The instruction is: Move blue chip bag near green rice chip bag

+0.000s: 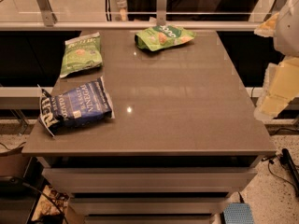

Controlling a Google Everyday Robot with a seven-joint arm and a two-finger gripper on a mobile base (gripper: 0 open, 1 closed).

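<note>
Camera view: a dark blue crinkly chip bag (77,107) with large white lettering lies flat at the front left corner of a grey-brown tabletop (177,101). It is well apart from the bright light-green rice chip bag (163,37) at the middle of the far edge. A duller green bag (81,54) lies just behind the blue one. The robot's pale gripper (264,69) hangs beyond the table's right edge, its fingers spread and empty.

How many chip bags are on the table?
3. The blue chip bag lies at the front left, a dull green bag behind it at the left edge, and the green rice chip bag at the back centre. None looks hidden. The gripper hangs right of the table.
</note>
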